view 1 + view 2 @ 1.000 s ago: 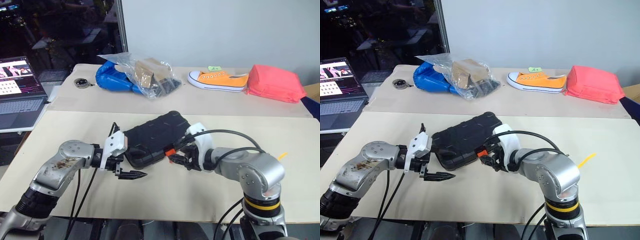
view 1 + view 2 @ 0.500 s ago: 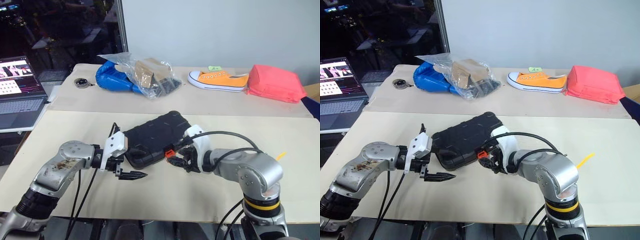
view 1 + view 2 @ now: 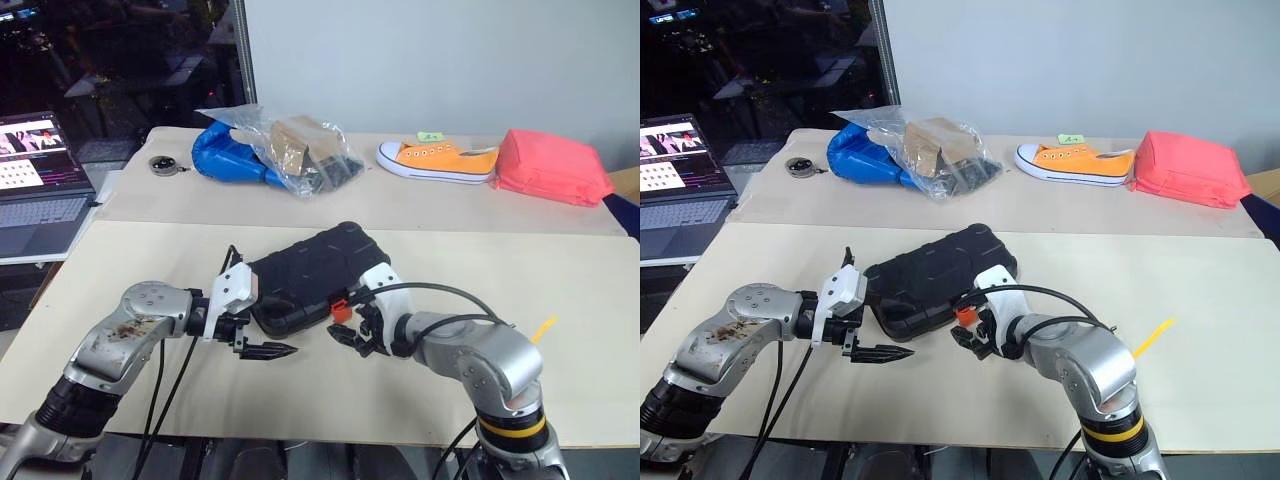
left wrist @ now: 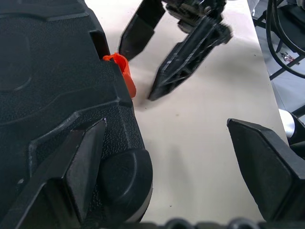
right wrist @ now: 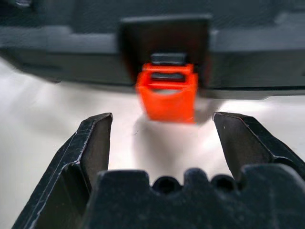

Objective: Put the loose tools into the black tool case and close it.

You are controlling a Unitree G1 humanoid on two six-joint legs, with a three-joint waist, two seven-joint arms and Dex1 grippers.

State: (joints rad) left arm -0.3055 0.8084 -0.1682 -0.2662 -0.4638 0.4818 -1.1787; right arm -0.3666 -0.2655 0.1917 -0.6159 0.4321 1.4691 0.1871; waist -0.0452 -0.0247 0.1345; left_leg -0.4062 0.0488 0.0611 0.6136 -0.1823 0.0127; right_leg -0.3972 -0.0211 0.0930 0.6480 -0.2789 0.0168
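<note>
A beige table (image 3: pixel 150 250) stood before a pale wall, a laptop (image 3: pixel 40 185) at its far left. The left gripper (image 3: pixel 262 345) hung spread wide and empty at the near left corner of the closed black tool case (image 3: pixel 305 275), one finger (image 4: pixel 81 162) against its shell. The case lay at the table's middle. At its near edge, the right gripper (image 3: pixel 345 335) was parted and empty, straddling the orange latch (image 5: pixel 167 93) without touching it.

Black textured tool case (image 3: pixel 305 276), orange latch (image 5: pixel 167 93), orange sneaker (image 3: pixel 437 160), pink pouch (image 3: pixel 550 167)
</note>
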